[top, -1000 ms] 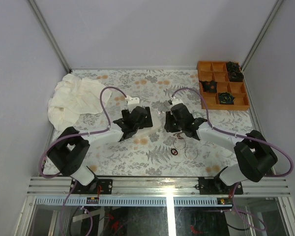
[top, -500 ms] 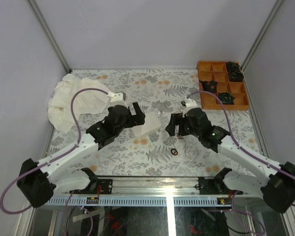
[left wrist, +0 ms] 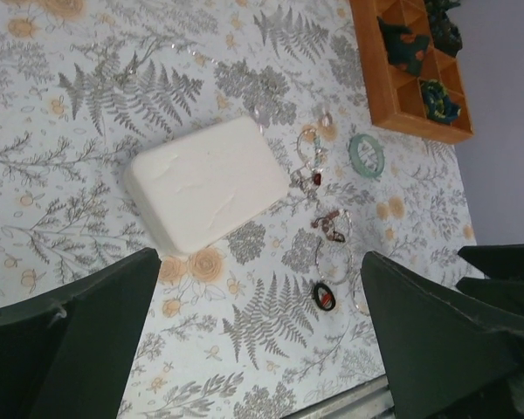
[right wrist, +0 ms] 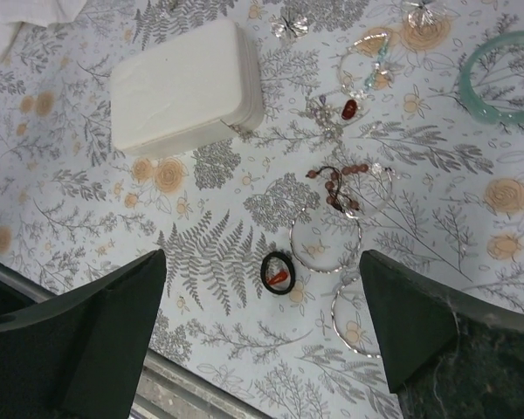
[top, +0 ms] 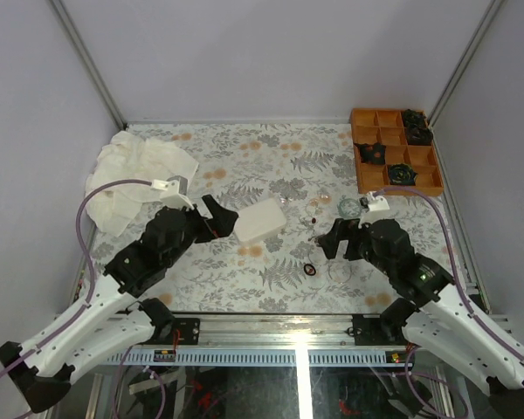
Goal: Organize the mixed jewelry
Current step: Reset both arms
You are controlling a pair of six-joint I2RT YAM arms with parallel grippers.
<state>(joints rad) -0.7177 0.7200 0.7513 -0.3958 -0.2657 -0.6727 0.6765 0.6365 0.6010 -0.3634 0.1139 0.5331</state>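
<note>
The mixed jewelry lies loose on the floral cloth to the right of a white jewelry box. It includes a black ring with a red piece inside, thin silvery hoops, a brown beaded piece and a pale teal bangle. My left gripper hangs open above the table just left of the box, holding nothing. My right gripper is open too, raised over the ring and hoops, with nothing between its fingers.
An orange compartment tray with dark rosette-like items stands at the back right. A crumpled cream cloth lies at the back left. The metal rail runs along the near edge.
Both arms have moved apart and risen, uncovering the box and jewelry. The right gripper has opened wide.
</note>
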